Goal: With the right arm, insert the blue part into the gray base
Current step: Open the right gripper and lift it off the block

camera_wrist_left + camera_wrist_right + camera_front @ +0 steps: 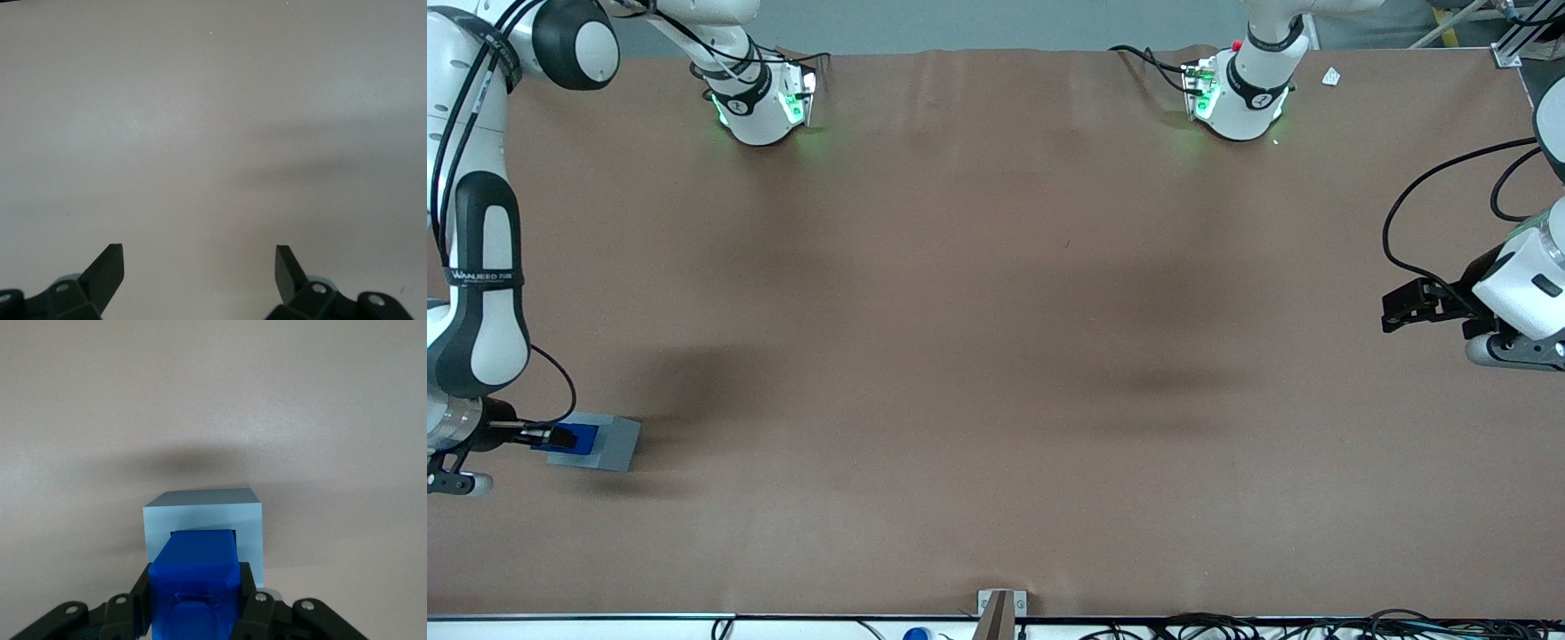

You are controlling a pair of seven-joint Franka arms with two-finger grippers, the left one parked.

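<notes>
The gray base (609,444) sits on the brown table at the working arm's end, fairly near the front camera. The blue part (578,438) is over the base's top face, held between the black fingers of my right gripper (560,437). In the right wrist view the blue part (195,577) fills the space between both fingers (141,597), and its tip reaches down to the square recess of the gray base (203,513). How deep it sits in the recess I cannot tell. The gripper (193,600) is shut on the blue part.
The working arm's white links (480,293) rise beside the base at the table's end. Two arm pedestals (765,102) (1236,98) with green lights stand farthest from the front camera. A small bracket (1000,609) sits at the table's front edge.
</notes>
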